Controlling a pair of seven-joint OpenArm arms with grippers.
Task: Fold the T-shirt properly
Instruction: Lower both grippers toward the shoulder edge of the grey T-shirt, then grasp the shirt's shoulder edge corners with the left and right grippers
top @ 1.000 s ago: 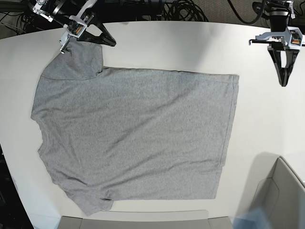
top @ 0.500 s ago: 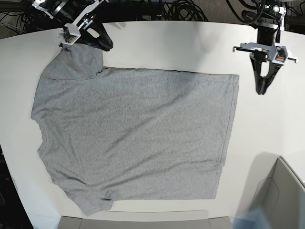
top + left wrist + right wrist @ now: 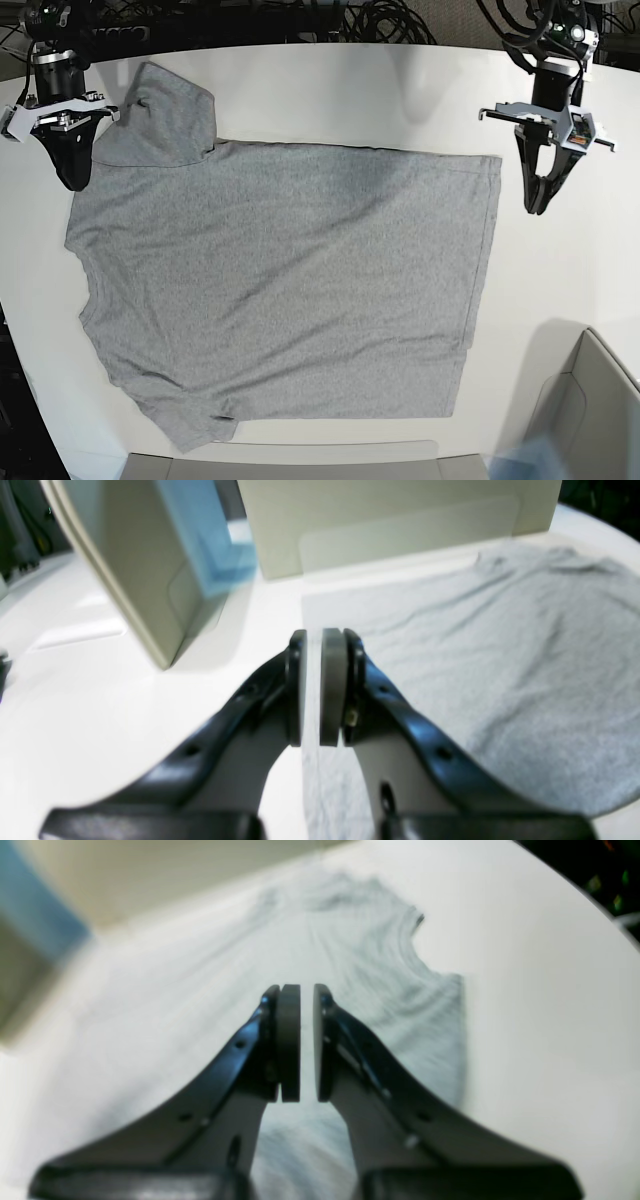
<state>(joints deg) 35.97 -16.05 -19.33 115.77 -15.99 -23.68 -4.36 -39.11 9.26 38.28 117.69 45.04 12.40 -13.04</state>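
Note:
The heather-grey T-shirt (image 3: 280, 280) lies spread flat on the white table (image 3: 400, 90), plain side up, with its hem toward the right and its sleeves at top left and bottom left. My left gripper (image 3: 537, 205) hangs just right of the hem's upper corner, its pads nearly together and empty. In the left wrist view (image 3: 310, 687) the hem edge runs under it and the shirt (image 3: 500, 655) lies to the right. My right gripper (image 3: 72, 182) is at the shirt's upper left shoulder edge, shut and empty. In the right wrist view (image 3: 306, 1040) the shirt (image 3: 380, 990) lies below it.
A beige bin (image 3: 590, 400) with a blue item (image 3: 530, 455) stands at the lower right. Another beige container (image 3: 280, 466) sits along the front edge. Both show in the left wrist view, the bin (image 3: 125, 580) and the container (image 3: 400, 515). Black cables (image 3: 380, 20) lie behind the table.
My right gripper left the top sleeve and swung left and down to the shoulder edge. The sleeve now lies spread out. My left gripper moved left and down toward the hem corner.

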